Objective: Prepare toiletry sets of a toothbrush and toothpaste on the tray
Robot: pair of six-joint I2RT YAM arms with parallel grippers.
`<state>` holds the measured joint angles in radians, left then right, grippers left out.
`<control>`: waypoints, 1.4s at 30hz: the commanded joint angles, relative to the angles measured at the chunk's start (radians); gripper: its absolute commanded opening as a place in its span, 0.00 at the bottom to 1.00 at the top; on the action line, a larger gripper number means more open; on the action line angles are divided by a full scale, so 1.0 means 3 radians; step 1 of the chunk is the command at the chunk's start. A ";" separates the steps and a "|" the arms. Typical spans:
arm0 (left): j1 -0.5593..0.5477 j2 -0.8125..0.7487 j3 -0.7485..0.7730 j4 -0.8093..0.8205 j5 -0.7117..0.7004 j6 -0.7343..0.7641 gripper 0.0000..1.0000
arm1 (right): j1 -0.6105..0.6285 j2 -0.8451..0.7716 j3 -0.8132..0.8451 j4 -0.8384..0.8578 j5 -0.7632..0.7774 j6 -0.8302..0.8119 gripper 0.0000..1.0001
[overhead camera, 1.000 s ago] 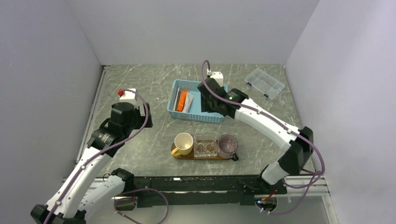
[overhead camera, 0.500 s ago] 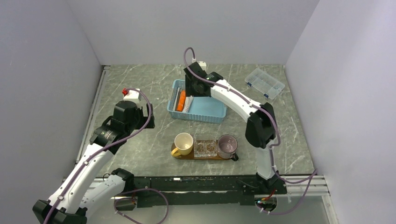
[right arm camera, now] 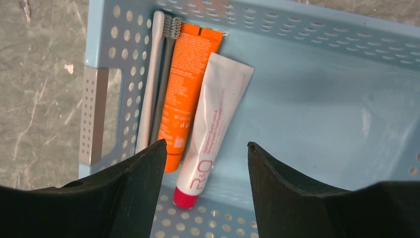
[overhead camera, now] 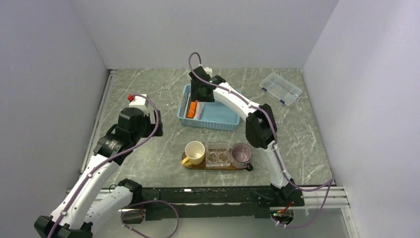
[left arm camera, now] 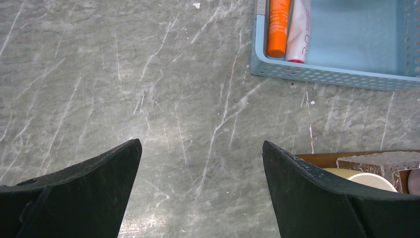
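From overhead, the tray point(overhead camera: 214, 168) sits on the marbled surface point(overhead camera: 148, 84) close to the arm bases, with a yellow cup point(overhead camera: 194, 152), a clear glass dish point(overhead camera: 218, 155) and a purple cup point(overhead camera: 240, 154) in a row on it; beyond it stands a blue basket point(overhead camera: 218, 123), and a clear compartment box point(overhead camera: 280, 88) lies in the far right corner. The right arm point(overhead camera: 233, 99) stretches across the basket to its left end, where the orange toothpaste point(overhead camera: 192, 109) shows as a bright sliver (the brushes are too fine to pick out from up here, and neither arm's jaws can be read).

The left wrist camera settles its own side: the left pincer point(left arm camera: 200, 145) is spread wide with nothing in it, over bare surface; the basket's corner is at upper right, with the orange toothpaste and the white toothpaste point(left arm camera: 298, 29) side by side inside; a corner of the tray and the yellow cup's rim peek in at lower right.

Only the right wrist camera shows the full set: the whitish toothbrush point(right arm camera: 150, 82) and the grey toothbrush point(right arm camera: 164, 79) lie tight along the basket's left wall, the orange toothpaste against them, the white toothpaste (red cap) just beside that; the right pincer point(right arm camera: 205, 145) is parted and grips nothing, its fingers either side of the white toothpaste's cap end; whether they touch it I cannot tell.
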<state>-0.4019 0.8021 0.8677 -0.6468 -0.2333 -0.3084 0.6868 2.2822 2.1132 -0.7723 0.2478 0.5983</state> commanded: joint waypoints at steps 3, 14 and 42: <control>0.0049 -0.0037 0.0042 0.0135 0.0064 0.0041 0.99 | -0.0026 0.0241 0.0326 -0.0064 -0.0051 0.0071 0.63; 0.0077 -0.0055 0.0043 0.0140 0.0121 0.0041 0.99 | -0.0031 0.0615 0.0606 -0.0111 -0.0052 0.0086 0.64; 0.0087 -0.0041 0.0041 0.0146 0.0152 0.0033 0.99 | -0.0107 0.0297 -0.0059 0.0003 0.0080 0.0094 0.37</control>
<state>-0.3809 0.8001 0.8677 -0.6395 -0.1982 -0.3084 0.6643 2.4226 2.1223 -0.7238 0.2344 0.6373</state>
